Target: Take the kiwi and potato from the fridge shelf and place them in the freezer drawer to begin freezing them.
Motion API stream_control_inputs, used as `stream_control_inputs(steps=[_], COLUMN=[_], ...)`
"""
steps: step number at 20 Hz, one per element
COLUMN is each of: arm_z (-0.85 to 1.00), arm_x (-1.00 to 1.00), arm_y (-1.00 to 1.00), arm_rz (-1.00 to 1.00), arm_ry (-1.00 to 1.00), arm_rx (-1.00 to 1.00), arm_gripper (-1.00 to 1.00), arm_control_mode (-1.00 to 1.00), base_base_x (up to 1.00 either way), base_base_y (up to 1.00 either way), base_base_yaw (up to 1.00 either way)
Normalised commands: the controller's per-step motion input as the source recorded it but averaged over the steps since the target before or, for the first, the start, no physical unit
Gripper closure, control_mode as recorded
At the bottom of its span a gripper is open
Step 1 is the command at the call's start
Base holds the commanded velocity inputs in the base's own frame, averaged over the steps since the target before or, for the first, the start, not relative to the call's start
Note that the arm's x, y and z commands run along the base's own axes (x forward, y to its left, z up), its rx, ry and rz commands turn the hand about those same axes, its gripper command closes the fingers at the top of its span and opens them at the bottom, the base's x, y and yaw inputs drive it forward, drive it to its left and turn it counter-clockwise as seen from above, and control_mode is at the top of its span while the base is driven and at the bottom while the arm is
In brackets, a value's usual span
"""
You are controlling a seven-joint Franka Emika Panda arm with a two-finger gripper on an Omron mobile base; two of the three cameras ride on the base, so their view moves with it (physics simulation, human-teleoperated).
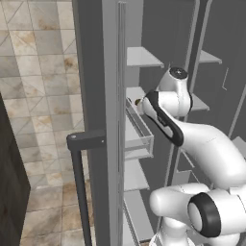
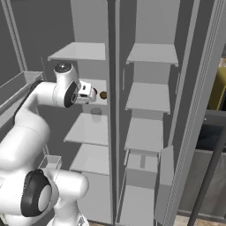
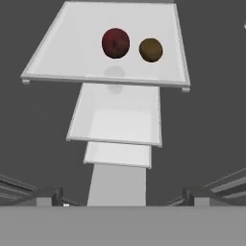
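The fridge shelf (image 3: 67, 53) holds two round things side by side: a dark red-brown potato (image 3: 115, 43) and, to its right, a smaller brown kiwi (image 3: 151, 50). My gripper (image 3: 122, 196) hangs in front of and above this shelf, apart from both. Its fingertips (image 3: 48, 195) stand wide apart, open, with nothing between them. From the right base view the gripper (image 2: 90, 93) is at the shelf (image 2: 100, 84) in the left column, just left of the kiwi (image 2: 103, 95). A grey box (image 2: 142, 176) low in the right column may be the freezer drawer.
Several more flat shelves (image 3: 115, 120) step down below the loaded one. A clear bin with a grey frame (image 1: 141, 137) hangs on the door beside my arm. The open door's edge and a dark handle bar (image 1: 81, 144) stand at the left.
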Motion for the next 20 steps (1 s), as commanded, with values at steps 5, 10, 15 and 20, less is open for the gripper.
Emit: stream_control_inputs(steps=[5, 10, 15, 20], arm_z=[-0.14, 0.0, -0.1, -0.21], arm_x=[0.43, 0.68, 0.64, 0.38], arm_y=[0.0, 0.0, 0.01, 0.16], arm_rz=[0.0, 0.0, 0.0, 0.0], arm_ry=[0.0, 0.0, 0.0, 0.0], arm_rx=[0.03, 0.1, 0.03, 0.0], arm_gripper=[-1.0, -1.0, -1.0, -1.0], arm_control_mode=[-1.0, -1.0, -1.0, -1.0], base_base_x=[0.0, 0.0, 0.0, 0.0], base_base_y=[0.0, 0.0, 0.0, 0.0], base_base_yaw=[0.0, 0.0, 0.0, 0.0])
